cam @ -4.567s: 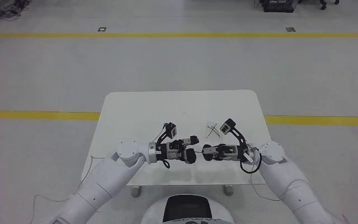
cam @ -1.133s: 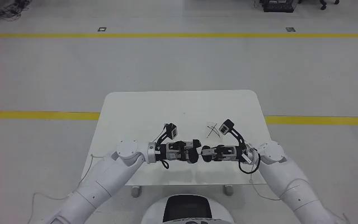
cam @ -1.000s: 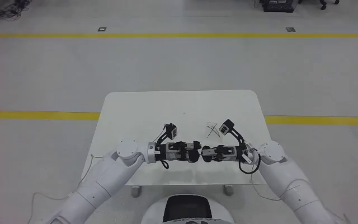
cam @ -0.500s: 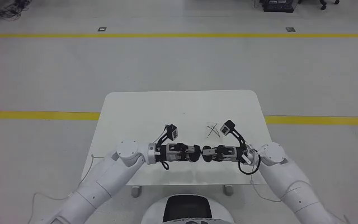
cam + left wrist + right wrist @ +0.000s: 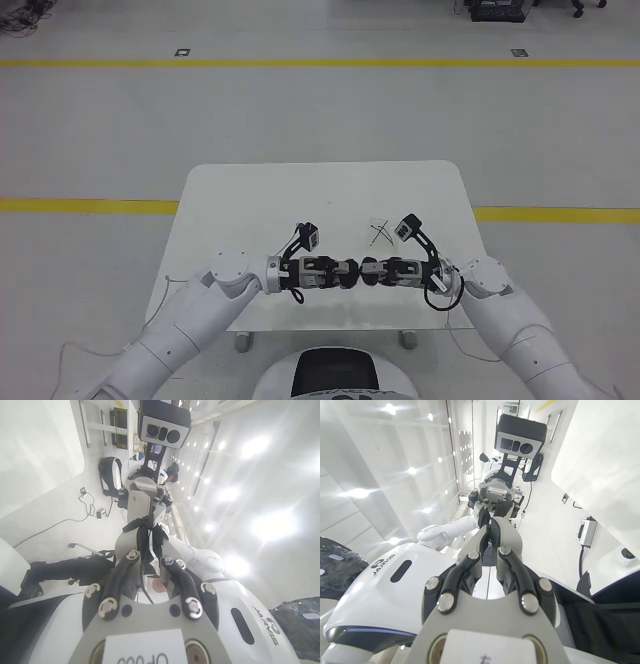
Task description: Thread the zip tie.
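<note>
My two grippers meet tip to tip above the front middle of the white table (image 5: pixel 250 200). The left gripper (image 5: pixel 348 271) points at the right gripper (image 5: pixel 366 270), and their tips touch or nearly touch. In the left wrist view the left gripper (image 5: pixel 146 525) is shut, with a thin black zip tie (image 5: pixel 144 585) running back between its fingers. In the right wrist view the right gripper (image 5: pixel 488 522) is shut, its ribbed pads (image 5: pixel 495 532) pressed on something thin and dark. Where the tie's two ends meet is hidden between the tips.
Two or three loose black zip ties (image 5: pixel 378 233) lie crossed on the table just left of the right arm's wrist camera. The table's front edge runs close under both forearms. Its back and left parts are bare.
The gap between the two grippers has closed: the left one slid right and the right one edged left until the tips met. The strand once seen between them is now covered.
</note>
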{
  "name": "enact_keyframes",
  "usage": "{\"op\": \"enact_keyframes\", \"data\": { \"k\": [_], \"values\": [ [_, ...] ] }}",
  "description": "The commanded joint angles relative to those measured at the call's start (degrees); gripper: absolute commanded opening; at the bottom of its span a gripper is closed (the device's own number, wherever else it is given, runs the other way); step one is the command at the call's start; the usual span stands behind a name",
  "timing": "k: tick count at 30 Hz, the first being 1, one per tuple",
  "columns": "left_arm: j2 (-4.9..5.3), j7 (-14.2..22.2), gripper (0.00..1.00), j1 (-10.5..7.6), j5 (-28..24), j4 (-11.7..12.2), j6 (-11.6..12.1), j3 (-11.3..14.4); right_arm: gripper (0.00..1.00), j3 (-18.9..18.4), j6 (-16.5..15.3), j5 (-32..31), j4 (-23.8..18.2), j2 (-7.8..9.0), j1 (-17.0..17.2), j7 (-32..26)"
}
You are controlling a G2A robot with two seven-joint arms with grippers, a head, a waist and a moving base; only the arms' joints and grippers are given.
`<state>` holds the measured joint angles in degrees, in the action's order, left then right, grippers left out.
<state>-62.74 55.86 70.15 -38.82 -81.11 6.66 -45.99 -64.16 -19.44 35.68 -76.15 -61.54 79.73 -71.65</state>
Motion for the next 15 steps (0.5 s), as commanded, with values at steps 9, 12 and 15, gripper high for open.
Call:
{"op": "enact_keyframes", "data": {
  "k": [9, 12, 15],
  "values": [
    [0.07, 0.10, 0.08, -0.06, 0.00, 0.03, -0.03, 0.01, 0.00, 0.40, 0.57, 0.11, 0.25, -0.05, -0.19, 0.04],
    [0.08, 0.13, 0.07, -0.09, -0.03, 0.05, -0.07, 0.03, 0.00, 0.63, 0.62, 0.14, 0.37, -0.09, -0.34, -0.15],
    [0.10, 0.14, 0.07, -0.11, -0.04, 0.07, -0.06, 0.05, 0.00, 0.77, 0.73, 0.12, 0.50, -0.11, -0.48, -0.33]
  ]
}}
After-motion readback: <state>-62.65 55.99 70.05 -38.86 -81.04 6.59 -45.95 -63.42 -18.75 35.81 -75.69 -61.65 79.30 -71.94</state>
